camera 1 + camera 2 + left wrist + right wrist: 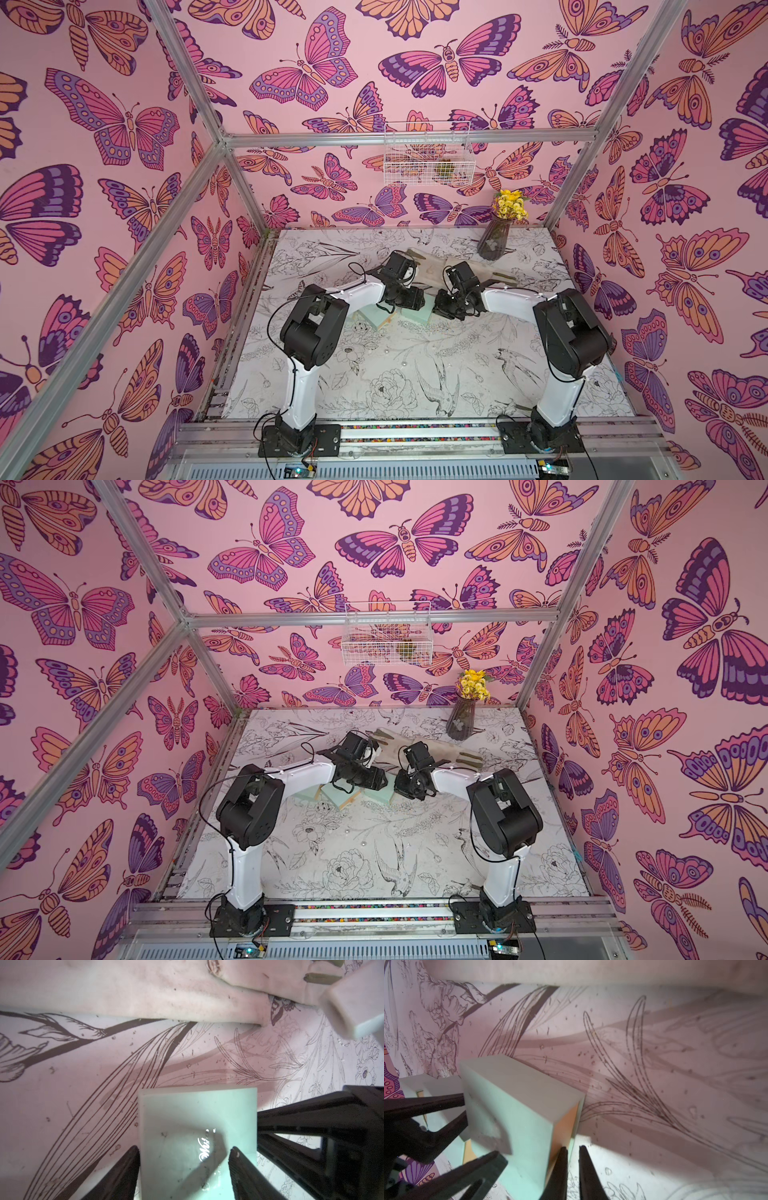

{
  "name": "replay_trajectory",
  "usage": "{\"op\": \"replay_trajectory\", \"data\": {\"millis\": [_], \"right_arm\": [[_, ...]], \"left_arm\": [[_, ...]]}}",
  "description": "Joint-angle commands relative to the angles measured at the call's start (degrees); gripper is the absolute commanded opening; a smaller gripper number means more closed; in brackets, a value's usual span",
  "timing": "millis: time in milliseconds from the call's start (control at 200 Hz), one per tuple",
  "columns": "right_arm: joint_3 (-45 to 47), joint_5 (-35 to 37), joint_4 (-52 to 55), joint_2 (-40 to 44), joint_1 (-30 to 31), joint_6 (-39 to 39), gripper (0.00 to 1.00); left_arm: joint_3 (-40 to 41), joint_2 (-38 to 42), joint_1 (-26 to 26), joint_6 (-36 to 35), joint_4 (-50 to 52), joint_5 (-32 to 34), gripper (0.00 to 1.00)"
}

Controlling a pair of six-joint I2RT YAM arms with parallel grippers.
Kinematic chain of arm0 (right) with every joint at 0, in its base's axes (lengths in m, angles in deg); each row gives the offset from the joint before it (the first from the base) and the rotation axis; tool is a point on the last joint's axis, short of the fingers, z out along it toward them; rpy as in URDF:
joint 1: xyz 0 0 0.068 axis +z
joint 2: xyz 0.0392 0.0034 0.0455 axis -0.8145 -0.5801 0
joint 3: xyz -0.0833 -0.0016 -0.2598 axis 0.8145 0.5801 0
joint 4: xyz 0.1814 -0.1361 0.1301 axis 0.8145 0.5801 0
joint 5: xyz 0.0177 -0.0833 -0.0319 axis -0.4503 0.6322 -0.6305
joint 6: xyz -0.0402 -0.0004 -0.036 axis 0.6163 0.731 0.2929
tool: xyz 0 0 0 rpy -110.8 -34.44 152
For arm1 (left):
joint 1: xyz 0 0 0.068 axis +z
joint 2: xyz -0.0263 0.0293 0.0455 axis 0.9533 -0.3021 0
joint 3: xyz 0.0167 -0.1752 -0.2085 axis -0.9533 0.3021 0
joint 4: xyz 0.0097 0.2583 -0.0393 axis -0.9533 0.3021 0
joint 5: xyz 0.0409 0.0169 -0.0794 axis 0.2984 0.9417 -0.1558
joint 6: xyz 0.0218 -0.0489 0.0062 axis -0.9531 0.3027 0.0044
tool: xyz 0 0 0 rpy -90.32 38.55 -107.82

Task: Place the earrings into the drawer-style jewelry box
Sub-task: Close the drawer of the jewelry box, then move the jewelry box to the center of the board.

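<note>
The mint jewelry box lies mid-table under both wrists. My left gripper is closed on its sleeve, one finger against a side wall and the other down on the top by the silver lettering. My right gripper is shut at the sleeve's open end, one tip on the orange lining and the other outside the thin wall. A second mint part, seemingly the drawer, sits to the left of the sleeve. Two tiny silvery dots, perhaps the earrings, lie on the table in front of the box.
A beige glove lies just behind the box. At the back right stands a dark vase of yellow flowers. A white wire basket hangs on the back wall. The two arms meet over the table's middle.
</note>
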Motion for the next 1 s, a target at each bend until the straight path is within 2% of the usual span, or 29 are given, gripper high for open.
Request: {"op": "replay_trajectory", "data": {"millis": [0,195,461,601,666,786,991], "right_arm": [[-3.01,-2.74,-3.39,-1.10,0.46,-0.43,0.15],[-7.32,-3.60,-3.52,-4.36,0.86,-0.17,0.15],[-18.77,-4.71,-1.49,-12.19,3.21,0.09,0.16],[-22.44,-4.31,-0.10,-14.73,3.46,0.35,0.17],[-22.65,-2.67,1.02,-13.84,3.51,1.41,0.20],[-20.73,1.23,2.92,-10.08,3.43,4.08,0.34],[-11.57,5.77,1.58,-1.60,3.46,6.66,0.37]], "left_arm": [[-1.88,-0.63,-0.33,0.64,0.25,-2.15,0.69],[-2.74,0.04,2.74,1.57,0.21,-1.45,0.69],[-2.94,-1.34,7.89,1.99,0.26,-1.86,0.69],[-3.51,-1.46,10.29,2.29,0.27,-1.75,0.76],[-3.56,-0.84,11.24,2.25,0.33,-1.64,0.80],[-1.59,3.02,12.50,2.21,0.26,0.63,0.85],[6.80,12.34,12.82,2.40,0.16,5.11,0.84]]}}
